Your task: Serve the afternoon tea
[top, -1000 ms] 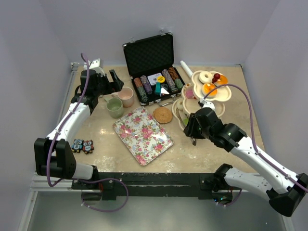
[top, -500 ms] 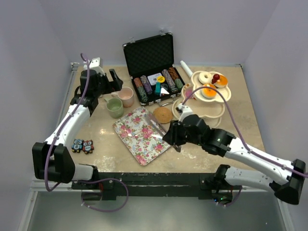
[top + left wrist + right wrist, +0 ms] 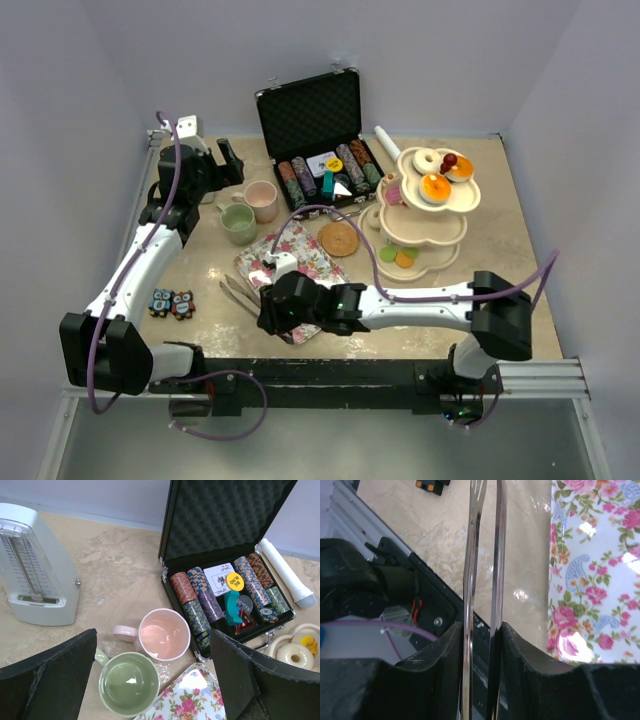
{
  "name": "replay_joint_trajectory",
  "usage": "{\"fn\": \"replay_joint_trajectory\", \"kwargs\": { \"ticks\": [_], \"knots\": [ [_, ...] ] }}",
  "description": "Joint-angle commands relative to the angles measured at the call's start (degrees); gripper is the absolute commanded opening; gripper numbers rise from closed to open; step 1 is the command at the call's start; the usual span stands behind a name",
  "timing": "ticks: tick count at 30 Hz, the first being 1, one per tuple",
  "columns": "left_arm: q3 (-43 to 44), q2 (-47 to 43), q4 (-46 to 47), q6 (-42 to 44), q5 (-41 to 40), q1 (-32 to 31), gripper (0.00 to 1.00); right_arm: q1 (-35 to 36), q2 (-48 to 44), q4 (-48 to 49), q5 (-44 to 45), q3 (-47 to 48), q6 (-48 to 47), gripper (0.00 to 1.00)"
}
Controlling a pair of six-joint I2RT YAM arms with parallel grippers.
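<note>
one second on and well clear of the three-tier stand (image 3: 452, 232): swung left across the flowered tray (image 3: 312, 256) to its near corner, with the right pincer (image 3: 481, 628) closed to a slit on thin, mirror-bright steel tongs (image 3: 472, 555), forked tips out over the marbled beige table (image 3: 450, 300). by the look of it, loading finished and the tool on its way to being set down, going by flat green and orange macarons (image 3: 398, 256) on the scalloped cream bottom tier and a ringed donut (image 3: 427, 160) and orange cake (image 3: 437, 187) up top, all far to that pincer's right. hung wide apart and empty at the back left, the left pincer (image 3: 215, 162), barely shifted. directly beneath it, side by side, a glossy pink cup (image 3: 162, 634) and green cup (image 3: 128, 682), apparently not yet served. just to its right, a foam-lined case (image 3: 225, 515) of ridged striped chips (image 3: 192, 587).
</note>
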Motion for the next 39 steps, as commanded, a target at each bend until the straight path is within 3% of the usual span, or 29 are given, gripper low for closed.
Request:
{"fn": "replay_joint_trajectory", "kwargs": {
  "ticks": [1,15,25,32,35,39],
  "knots": [
    [0.2,-0.8,1.3,1.5,-1.5,-0.1,0.99,0.8,6.5,7.0,3.7,6.9,-1.1,0.36],
    [0.6,0.1,1.1,1.2,-0.2,-0.1,0.99,2.3,25.0,12.9,14.0,17.6,-2.8,0.40],
    [0.8,0.2,0.8,1.3,0.4,-0.1,0.99,2.5,30.5,14.5,12.7,19.6,-5.1,0.49],
    [0.8,0.2,0.9,1.4,0.3,-0.1,0.99,2.4,30.9,12.3,11.7,22.2,-7.9,0.62],
    [0.9,0.2,0.9,1.4,0.6,-0.1,0.99,2.4,28.5,12.0,12.1,21.2,-9.2,0.87],
    [0.8,0.1,0.9,1.4,0.7,-0.1,0.99,2.4,24.8,9.9,13.1,20.7,-9.9,0.93]
  ]
}}
